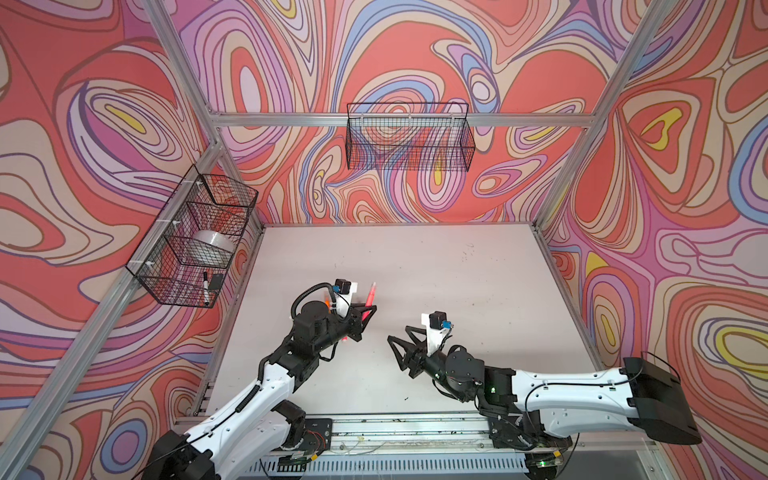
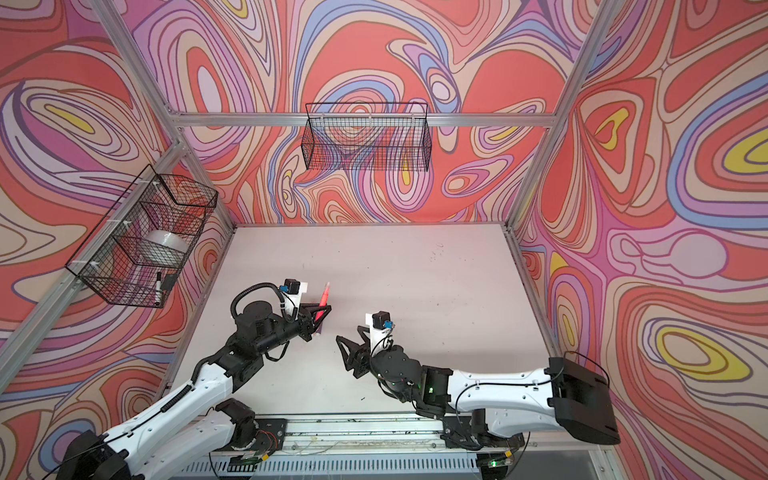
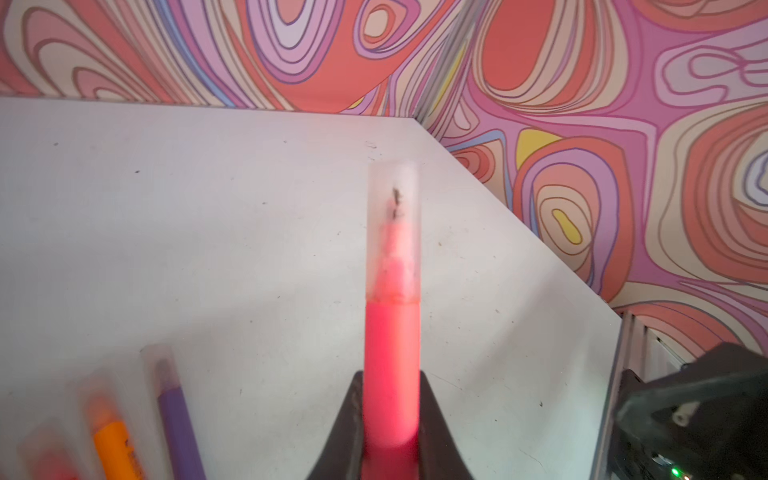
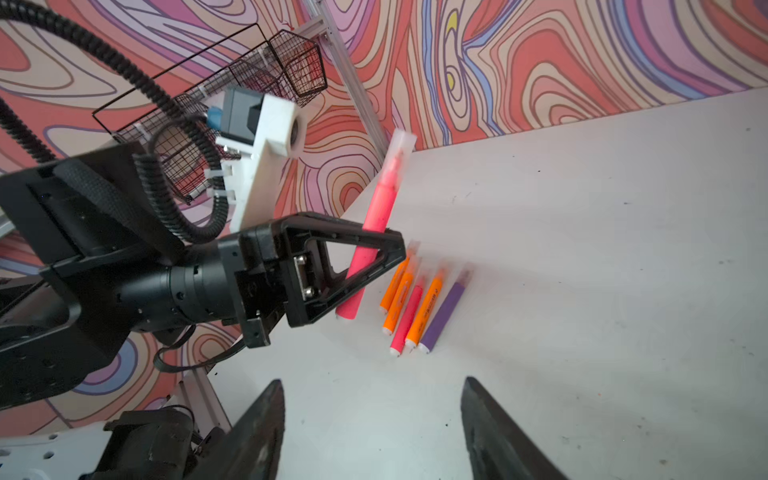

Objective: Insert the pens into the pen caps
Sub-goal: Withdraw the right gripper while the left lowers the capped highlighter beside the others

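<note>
My left gripper (image 3: pixel 390 415) is shut on the barrel of a hot pink pen (image 3: pixel 390 357), holding it tilted upward above the table. A translucent pen cap (image 3: pixel 392 232) sits over its tip. Both top views show that pen (image 1: pixel 370 302) (image 2: pixel 322 301) rising from the left gripper (image 1: pixel 368 312). My right gripper (image 4: pixel 372 384) is open with nothing between its fingers; it hangs to the right of the left gripper (image 4: pixel 382 249), apart from it. Several capped pens lie side by side on the table: orange (image 4: pixel 398 307), pink (image 4: pixel 407 316), purple (image 4: pixel 442 311).
A wire basket (image 1: pixel 191 245) on the left wall holds a roll of tape and a black-and-white marker (image 1: pixel 205 286). Another wire basket (image 1: pixel 409 137) hangs on the back wall. A metal rail (image 1: pixel 395 428) runs along the table's front edge.
</note>
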Motion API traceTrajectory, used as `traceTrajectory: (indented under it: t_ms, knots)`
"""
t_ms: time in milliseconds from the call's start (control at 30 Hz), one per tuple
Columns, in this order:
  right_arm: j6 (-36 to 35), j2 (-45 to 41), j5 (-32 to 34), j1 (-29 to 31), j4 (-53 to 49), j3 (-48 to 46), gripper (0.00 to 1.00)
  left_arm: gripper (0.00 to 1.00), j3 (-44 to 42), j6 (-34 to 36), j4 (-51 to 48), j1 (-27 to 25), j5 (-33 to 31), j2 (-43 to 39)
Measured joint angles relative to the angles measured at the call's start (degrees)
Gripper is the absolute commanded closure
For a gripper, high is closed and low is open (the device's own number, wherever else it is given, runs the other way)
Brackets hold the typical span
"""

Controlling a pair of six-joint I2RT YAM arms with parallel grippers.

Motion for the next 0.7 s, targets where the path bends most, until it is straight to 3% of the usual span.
traceTrajectory:
  t_ms: [300, 433, 700]
  knots:
    - [4.6, -8.1, 14.6, 0.0, -16.5, 2.1, 0.15, 1.00, -3.8, -6.3, 3.5, -0.1, -7.6, 16.0]
    - [7.0, -9.9, 18.5, -0.1, -23.3, 2.2, 0.14, 1.00, -0.3, -7.4, 3.5, -2.2, -9.6, 24.7]
    - [10.7, -14.0, 22.7, -0.4, -30.5, 1.9, 0.14, 1.00, 10.4, -7.3, 0.6, -8.3, -18.4, 33.7]
